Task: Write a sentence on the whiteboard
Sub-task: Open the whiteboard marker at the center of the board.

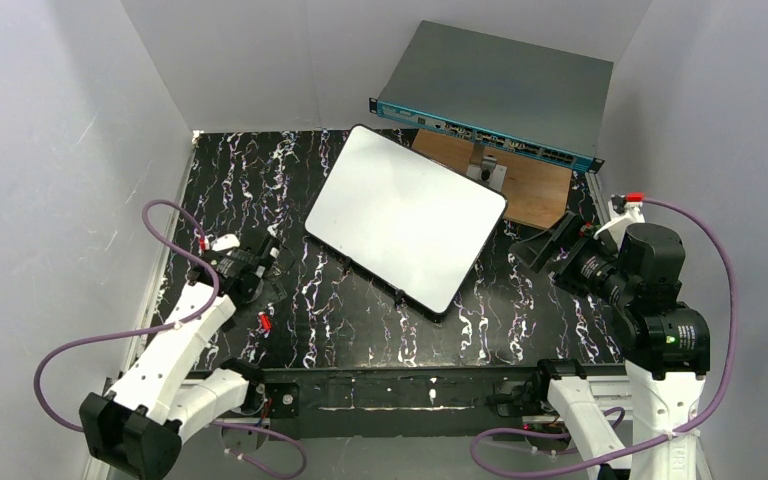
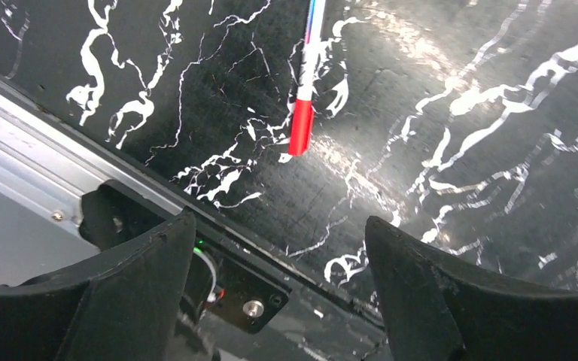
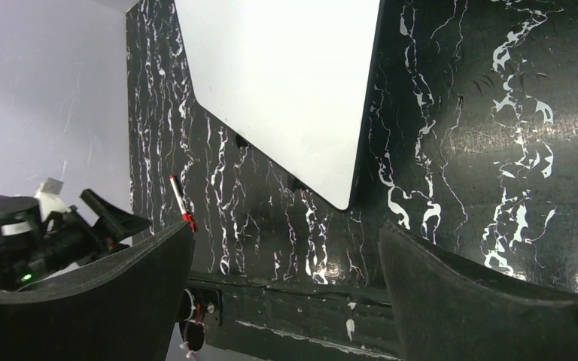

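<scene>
Black marbled table (image 1: 260, 180): a dark top with white veins fills the floor of a grey-walled booth, with both arms mounted at its near edge.
Whiteboard (image 1: 405, 215): a glossy white board with rounded corners lies flat near the middle of the table. It is turned at an angle, so one corner points toward the arms. Its face shows plain white.
Marker (image 2: 305, 90): a white pen with a red cap lies on the table at the near left, well apart from the whiteboard. The red end points toward the left claw.
Left claw (image 2: 278, 222): it hangs low over the near-left table edge with its two dark fingers spread wide. Nothing is between them, and the marker lies just ahead, untouched.
Right claw (image 3: 286, 229): it is raised at the right side and aimed across the table toward the whiteboard. Its fingers are fully apart and hold nothing.
Metal box (image 1: 510, 85): a grey case with a teal front sits at the far right, behind the whiteboard.
Wooden board (image 1: 535, 190): a brown panel lies just in front of the metal box.
</scene>
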